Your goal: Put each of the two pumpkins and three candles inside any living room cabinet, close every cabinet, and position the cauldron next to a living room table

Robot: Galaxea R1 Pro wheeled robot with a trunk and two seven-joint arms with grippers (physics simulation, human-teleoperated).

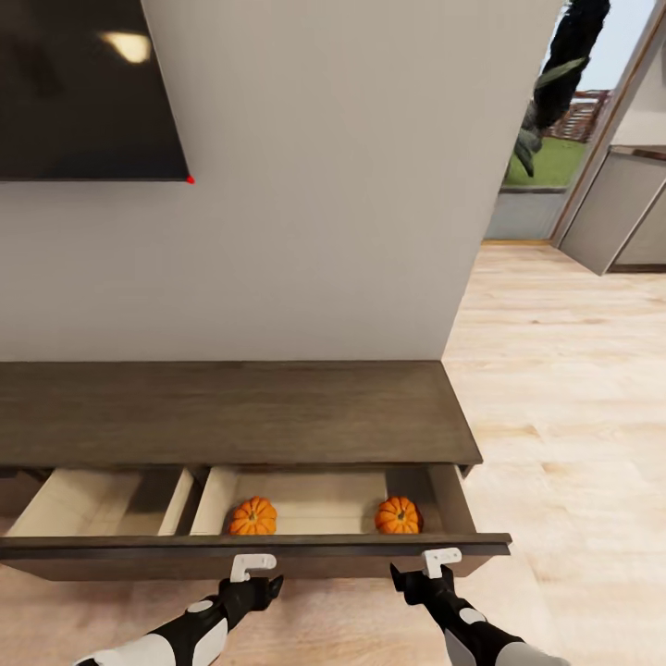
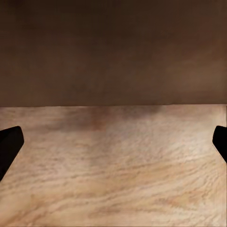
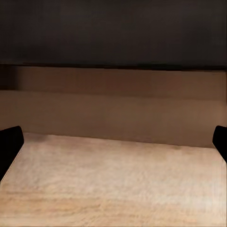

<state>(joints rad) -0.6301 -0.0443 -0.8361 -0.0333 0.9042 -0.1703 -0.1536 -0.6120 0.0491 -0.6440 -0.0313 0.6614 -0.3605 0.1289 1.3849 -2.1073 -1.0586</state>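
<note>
Bottom of the head view: both arms reach forward and low, ending right at the pulled-out drawer front.

Left gripper [image 1: 252, 566], lower centre-left: black fingers lie against the front panel, nothing between them. In the left wrist view the two dark fingertips [image 2: 9, 146] sit at opposite edges, spread wide, with bare light-wood floor [image 2: 113, 175] and the dark panel ahead.

Right gripper [image 1: 441, 561], lower centre-right: same posture, fingers wide apart in the right wrist view and holding nothing; it faces the panel's underside and floor. Likely both are set flat on the front so the drawer can be pushed shut evenly.

Just beyond, the cabinet [image 1: 231, 412] stretches across the lower half. Its right-hand drawer [image 1: 305, 504] is open, pale inside, holding both pumpkins: one [image 1: 253, 516] at the front left, the other [image 1: 399, 515] at the front right, well apart, each close behind the front panel. The neighbouring compartment at lower left looks empty.

Farther back: white wall, dark TV screen [image 1: 83, 88] at upper left, doorway with greenery upper right.

Judgement: pumpkins stowed; candles and cauldron remain.
</note>
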